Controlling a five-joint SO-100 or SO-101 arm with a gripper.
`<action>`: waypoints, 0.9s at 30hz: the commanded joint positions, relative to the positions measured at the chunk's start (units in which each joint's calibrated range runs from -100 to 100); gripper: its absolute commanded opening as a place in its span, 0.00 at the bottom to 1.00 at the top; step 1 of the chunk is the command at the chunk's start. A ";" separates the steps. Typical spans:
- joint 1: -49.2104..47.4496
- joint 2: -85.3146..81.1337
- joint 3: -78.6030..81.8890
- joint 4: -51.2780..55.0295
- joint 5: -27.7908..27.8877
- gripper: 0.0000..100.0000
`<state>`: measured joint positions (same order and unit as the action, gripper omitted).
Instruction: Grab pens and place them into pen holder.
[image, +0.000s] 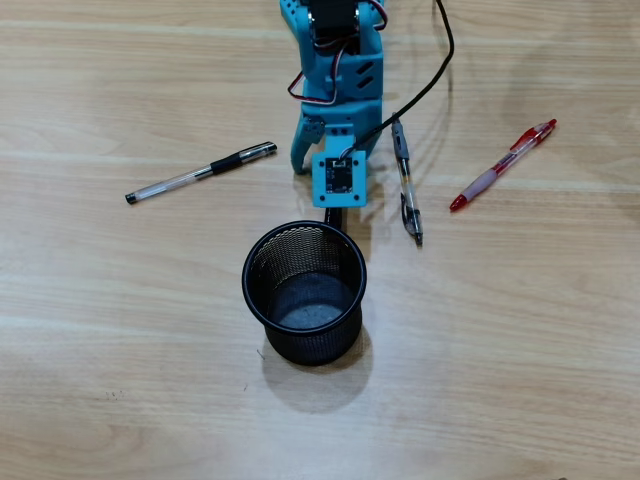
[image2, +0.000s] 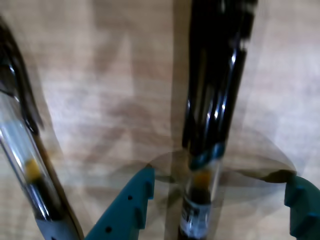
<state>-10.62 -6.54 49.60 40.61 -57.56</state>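
Gripper (image2: 220, 192) is seen spread open in the wrist view — a black pen (image2: 212, 100) runs upright between the teal fingers (image2: 127, 207), nothing clamped yet. A second clear pen (image2: 25, 165) lies at left edge. In the overhead view the mesh pen holder (image: 304, 291) sits at centre, just below the arm; black-capped pen (image: 200, 172) at upper left, red pen (image: 503, 165) at upper right. Closure is best centred on the barrel — squarely, so the pen isn't rolled away.
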 joint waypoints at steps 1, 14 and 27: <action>0.70 0.98 3.88 -5.58 0.12 0.29; 0.52 0.72 4.52 -5.94 -0.09 0.03; 0.43 0.64 4.79 -5.49 -0.14 0.02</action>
<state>-10.15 -6.37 53.68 34.92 -57.92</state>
